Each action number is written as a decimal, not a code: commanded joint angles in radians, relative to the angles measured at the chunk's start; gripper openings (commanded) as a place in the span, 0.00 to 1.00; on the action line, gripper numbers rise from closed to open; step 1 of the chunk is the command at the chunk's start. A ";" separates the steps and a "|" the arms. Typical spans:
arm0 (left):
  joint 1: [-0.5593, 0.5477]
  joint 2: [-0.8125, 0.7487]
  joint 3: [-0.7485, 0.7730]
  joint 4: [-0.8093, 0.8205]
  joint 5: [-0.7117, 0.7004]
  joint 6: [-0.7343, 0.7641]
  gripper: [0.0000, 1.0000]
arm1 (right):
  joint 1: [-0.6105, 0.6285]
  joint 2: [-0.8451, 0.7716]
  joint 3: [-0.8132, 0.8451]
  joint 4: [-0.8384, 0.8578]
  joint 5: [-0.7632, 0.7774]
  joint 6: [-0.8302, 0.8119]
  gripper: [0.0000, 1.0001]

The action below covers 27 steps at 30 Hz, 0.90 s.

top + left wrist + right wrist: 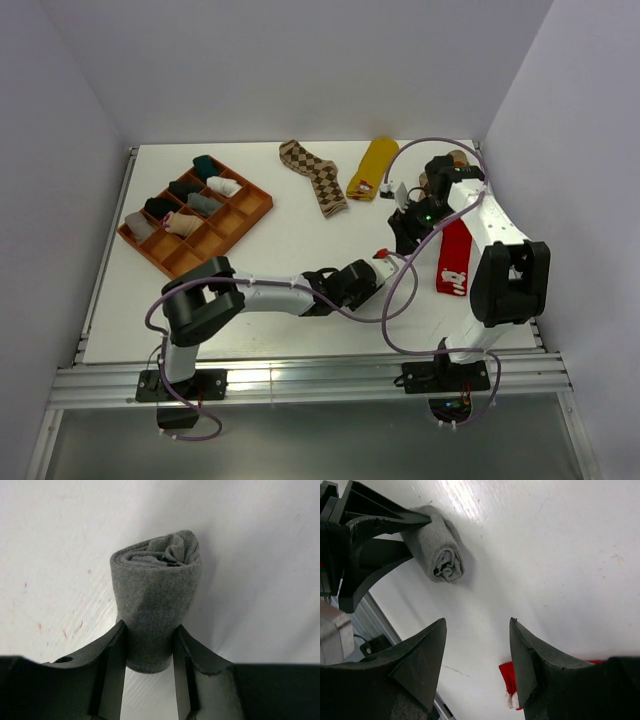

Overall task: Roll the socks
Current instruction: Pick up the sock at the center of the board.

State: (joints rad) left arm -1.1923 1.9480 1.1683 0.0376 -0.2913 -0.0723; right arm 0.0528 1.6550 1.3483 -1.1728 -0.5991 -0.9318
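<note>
My left gripper (149, 630) is shut on a rolled grey sock (155, 595), which stands out past the fingers just above the white table. The roll also shows in the right wrist view (442, 555), between the left fingers (385, 522). My right gripper (476, 625) is open and empty, hovering over bare table to the right of the roll. In the top view the left gripper (378, 272) is at table centre-right and the right gripper (405, 235) is just behind it. A red sock with a white picture (455, 255) lies flat by the right arm. A brown argyle sock (315, 175) and a mustard sock (375, 165) lie at the back.
An orange compartment tray (258, 205) with several rolled socks stands at the back left. Another brownish sock (457, 158) peeks out behind the right arm at the back right. A purple cable loops over the table's right half. The red sock's edge (507, 677) lies under the right fingers.
</note>
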 commanded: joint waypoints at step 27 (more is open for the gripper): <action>0.453 -0.567 -0.231 -0.316 -0.204 -0.463 0.00 | -0.031 -0.110 0.060 0.159 -0.030 0.278 0.61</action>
State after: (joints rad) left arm -0.7788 1.4506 0.9291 -0.1833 -0.3603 -0.4225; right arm 0.0254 1.5349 1.3571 -1.0317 -0.6037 -0.6651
